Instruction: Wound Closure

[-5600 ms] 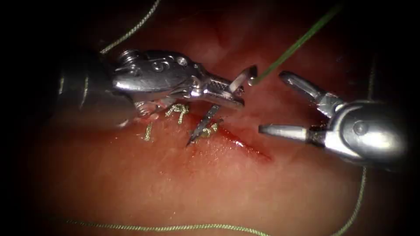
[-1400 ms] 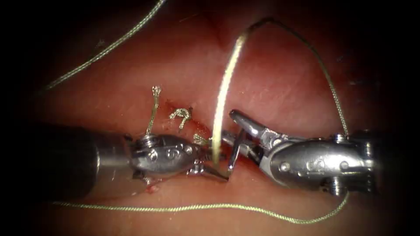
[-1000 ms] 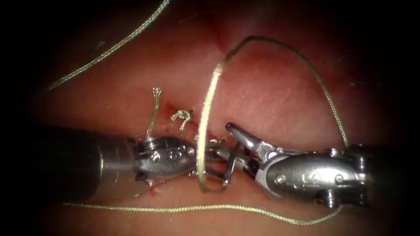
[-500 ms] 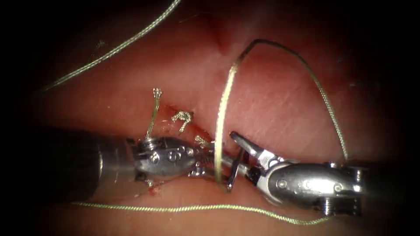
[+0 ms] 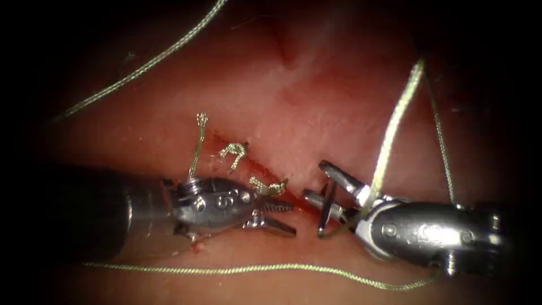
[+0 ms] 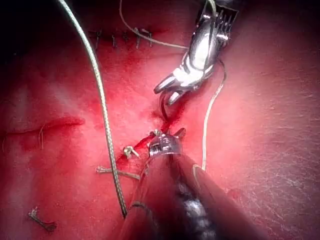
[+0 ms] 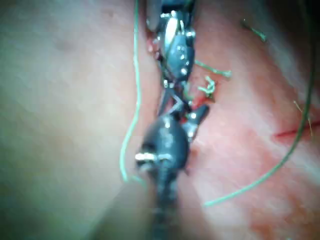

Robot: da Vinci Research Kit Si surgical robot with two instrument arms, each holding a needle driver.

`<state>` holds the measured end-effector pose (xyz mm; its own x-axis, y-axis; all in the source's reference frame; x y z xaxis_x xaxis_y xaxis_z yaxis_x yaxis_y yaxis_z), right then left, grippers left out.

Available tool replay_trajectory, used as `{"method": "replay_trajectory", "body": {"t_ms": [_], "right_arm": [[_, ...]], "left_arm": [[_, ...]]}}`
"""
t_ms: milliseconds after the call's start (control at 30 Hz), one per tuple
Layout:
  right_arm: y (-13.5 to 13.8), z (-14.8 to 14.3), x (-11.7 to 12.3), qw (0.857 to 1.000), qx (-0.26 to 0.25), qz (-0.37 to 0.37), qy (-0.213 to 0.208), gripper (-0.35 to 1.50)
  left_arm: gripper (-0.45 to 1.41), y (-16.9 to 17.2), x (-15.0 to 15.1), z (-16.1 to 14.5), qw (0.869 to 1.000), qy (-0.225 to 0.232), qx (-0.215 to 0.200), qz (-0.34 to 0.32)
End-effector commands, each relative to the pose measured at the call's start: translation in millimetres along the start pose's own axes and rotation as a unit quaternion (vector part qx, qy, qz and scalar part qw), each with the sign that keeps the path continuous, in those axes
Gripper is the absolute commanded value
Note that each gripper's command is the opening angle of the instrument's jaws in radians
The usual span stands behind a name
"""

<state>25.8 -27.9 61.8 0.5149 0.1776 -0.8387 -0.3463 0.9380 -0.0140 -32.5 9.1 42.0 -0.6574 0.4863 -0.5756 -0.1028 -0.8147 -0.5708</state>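
- The shiny silver left tool [image 5: 293, 220] lay in the lower left of the endoscope picture, with its tip near the middle. Its two jaws were spread apart and held nothing.
- The shiny silver right tool [image 5: 314, 181] came in from the lower right. Its jaws gripped the thin curved metal needle [image 5: 323, 212] around the middle of its curve.
- The needle stood almost upright between the two tool tips, just right of the cut [image 5: 257, 168]. Its lower end was down by the pink tissue [image 5: 316, 113]; I cannot tell if it went in.
- The pale green thread [image 5: 395, 124] ran from the right tool to the upper right. More of it lay along the bottom and the upper left.
- Short cut ends of thread [image 5: 234, 149] stuck up along the cut, left of the middle.
- Red fluid [image 5: 293, 203] sat in the cut between the tools.
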Motion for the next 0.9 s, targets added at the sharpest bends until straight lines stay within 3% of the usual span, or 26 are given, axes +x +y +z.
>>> {"method": "replay_trajectory", "body": {"t_ms": [33,500,900], "right_arm": [[0.8,0.7,0.4,1.000,-0.004,0.004,0.004,-0.35],[4.4,2.5,-0.9,0.997,0.005,0.073,-0.002,-0.35],[6.3,2.7,0.3,0.992,0.025,0.125,0.006,-0.35]], "left_arm": [[0.22,-0.3,0.0,0.9,1.000,0.000,0.000,0.000],[0.22,0.6,-0.5,3.0,1.000,-0.002,-0.010,0.004],[0.22,-0.3,-1.6,3.1,1.000,-0.004,-0.012,-0.002]]}}
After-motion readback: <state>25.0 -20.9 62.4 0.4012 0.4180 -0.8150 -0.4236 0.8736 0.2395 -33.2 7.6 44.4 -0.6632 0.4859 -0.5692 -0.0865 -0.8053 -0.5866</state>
